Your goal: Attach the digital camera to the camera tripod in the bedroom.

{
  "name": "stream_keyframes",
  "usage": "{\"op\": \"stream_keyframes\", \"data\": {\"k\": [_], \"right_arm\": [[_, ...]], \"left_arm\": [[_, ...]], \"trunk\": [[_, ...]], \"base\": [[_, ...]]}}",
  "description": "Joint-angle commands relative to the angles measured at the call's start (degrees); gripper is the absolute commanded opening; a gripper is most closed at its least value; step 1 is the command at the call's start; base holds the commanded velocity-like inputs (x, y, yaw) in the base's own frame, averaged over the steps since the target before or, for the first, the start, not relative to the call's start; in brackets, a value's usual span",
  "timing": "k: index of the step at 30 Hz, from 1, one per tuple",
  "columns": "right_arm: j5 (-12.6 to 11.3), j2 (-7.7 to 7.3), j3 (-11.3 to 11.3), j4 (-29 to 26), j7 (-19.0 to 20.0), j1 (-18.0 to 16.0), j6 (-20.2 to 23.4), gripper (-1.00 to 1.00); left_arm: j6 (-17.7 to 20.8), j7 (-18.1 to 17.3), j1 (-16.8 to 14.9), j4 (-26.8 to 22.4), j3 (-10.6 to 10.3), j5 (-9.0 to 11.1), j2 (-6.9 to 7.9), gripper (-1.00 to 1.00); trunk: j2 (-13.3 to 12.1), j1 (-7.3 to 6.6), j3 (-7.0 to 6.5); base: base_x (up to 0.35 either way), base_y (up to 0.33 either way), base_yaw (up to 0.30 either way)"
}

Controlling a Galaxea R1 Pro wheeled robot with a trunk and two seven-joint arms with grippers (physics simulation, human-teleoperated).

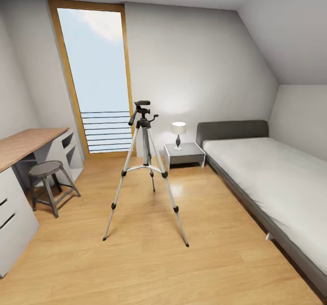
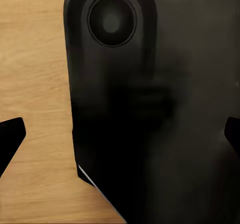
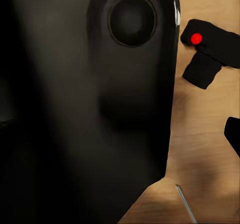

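In the bedroom, the camera tripod [image 1: 145,169] stands mid-floor with its head bare, while the digital camera [image 3: 209,51] lies on the wood floor [image 1: 150,268] by the robot's base (both grippers' jaws unreadable), attachment not yet begun.

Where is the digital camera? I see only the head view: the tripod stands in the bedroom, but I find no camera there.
Observer: The right wrist view shows the digital camera lying on the wood floor, its red dot visible.
Operator: Does the left arm hold anything?
Observer: No. In the left wrist view, the left fingers stand wide apart and grip nothing; a dark robot part lies beyond them.
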State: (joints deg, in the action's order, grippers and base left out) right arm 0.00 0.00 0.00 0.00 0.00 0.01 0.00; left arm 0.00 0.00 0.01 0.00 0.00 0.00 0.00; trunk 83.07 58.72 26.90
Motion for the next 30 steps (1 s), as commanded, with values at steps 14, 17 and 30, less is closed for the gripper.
{"op": "stream_keyframes", "data": {"k": [14,17,30], "right_arm": [[0.63,-0.62,0.36,-0.59,-0.34,-0.01,-0.18,1.0],[0.62,-0.62,0.36,-0.6,-0.35,-0.01,-0.18,1.0],[0.62,-0.58,0.36,-0.62,-0.41,-0.01,-0.18,1.0]], "left_arm": [[-1.97,-0.26,0.39,-2.21,2.54,3.65,-0.87,1.0],[-2.08,-0.26,0.41,-2.25,2.63,4.61,-0.92,1.0],[-2.29,-0.26,0.43,-2.32,2.72,6.1,-0.95,1.0]], "trunk": [[0.01,0.0,0.03],[0.01,0.0,0.03],[0.01,0.0,0.03]], "base": [[0.0,0.0,0.0],[0.0,0.0,0.0],[0.0,0.003,0.0]]}}
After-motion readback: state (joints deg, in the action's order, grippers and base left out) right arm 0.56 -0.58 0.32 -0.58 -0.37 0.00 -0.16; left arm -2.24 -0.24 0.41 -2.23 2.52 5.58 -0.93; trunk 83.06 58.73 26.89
